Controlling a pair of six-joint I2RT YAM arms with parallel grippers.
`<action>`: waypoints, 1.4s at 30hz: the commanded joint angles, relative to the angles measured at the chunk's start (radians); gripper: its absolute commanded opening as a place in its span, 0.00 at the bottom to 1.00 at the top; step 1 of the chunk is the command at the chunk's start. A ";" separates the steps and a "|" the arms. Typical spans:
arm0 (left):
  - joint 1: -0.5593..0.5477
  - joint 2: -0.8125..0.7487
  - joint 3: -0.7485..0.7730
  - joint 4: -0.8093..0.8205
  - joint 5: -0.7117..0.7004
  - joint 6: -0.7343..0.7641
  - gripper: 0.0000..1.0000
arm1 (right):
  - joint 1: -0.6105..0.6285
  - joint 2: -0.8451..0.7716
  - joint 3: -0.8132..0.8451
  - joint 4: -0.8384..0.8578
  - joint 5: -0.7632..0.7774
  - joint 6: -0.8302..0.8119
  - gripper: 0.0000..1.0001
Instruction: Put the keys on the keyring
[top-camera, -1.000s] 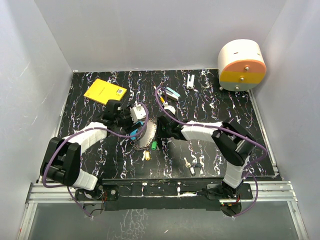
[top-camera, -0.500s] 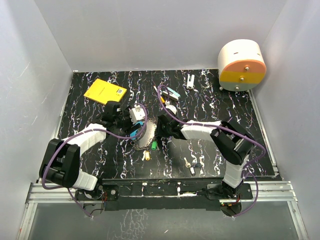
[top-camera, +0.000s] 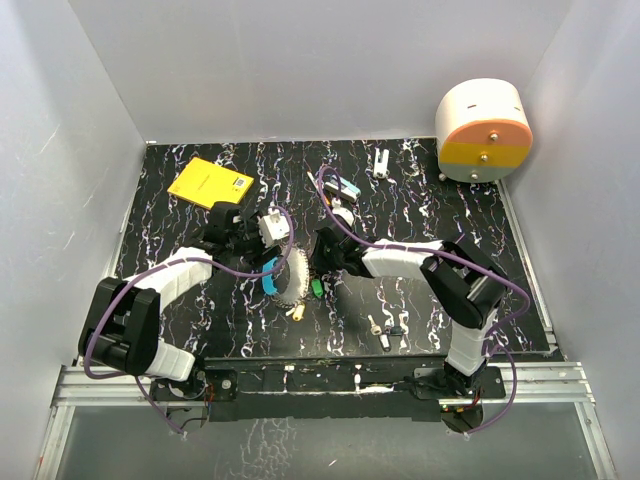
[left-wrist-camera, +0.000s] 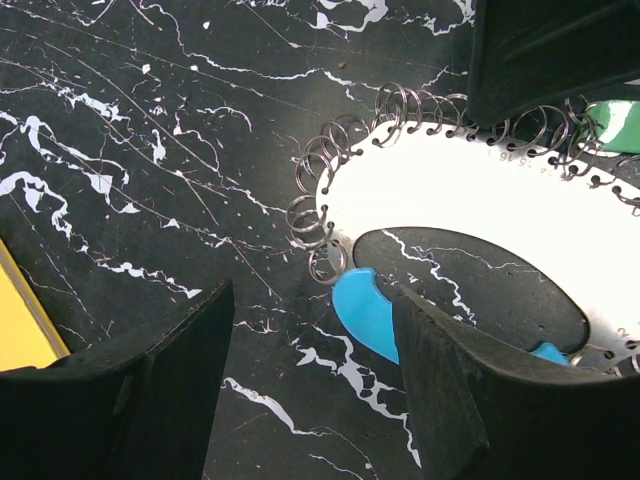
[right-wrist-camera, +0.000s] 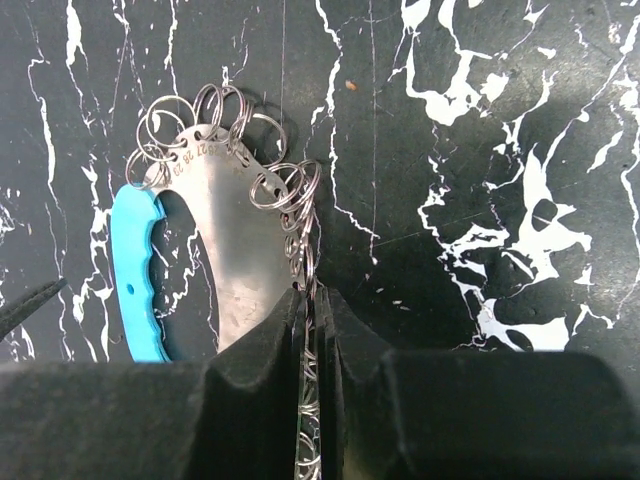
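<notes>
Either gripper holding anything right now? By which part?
Right gripper is shut on the keyring, pinching its ring-lined rim on the side away from the blue handle. Left gripper is open, hovering near that handle, holding nothing.

Tiny stamped numerals run beside the ring holes along the metal plate of the keyring (right-wrist-camera: 225, 250). In the right wrist view they show as short figures by the holes, too small and blurred to read with certainty. The yellow pad (top-camera: 210, 183) carries a small dark label, which is also unreadable.
</notes>
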 joint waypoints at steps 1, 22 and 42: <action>0.004 -0.040 0.013 0.003 0.035 -0.010 0.63 | -0.005 -0.056 0.001 0.033 -0.026 0.016 0.08; 0.003 -0.043 0.266 -0.232 0.362 0.027 0.69 | -0.013 -0.299 -0.001 -0.111 -0.312 -0.265 0.08; 0.002 -0.008 0.328 -0.760 0.725 0.546 0.84 | -0.012 -0.405 -0.073 0.026 -0.600 -0.314 0.08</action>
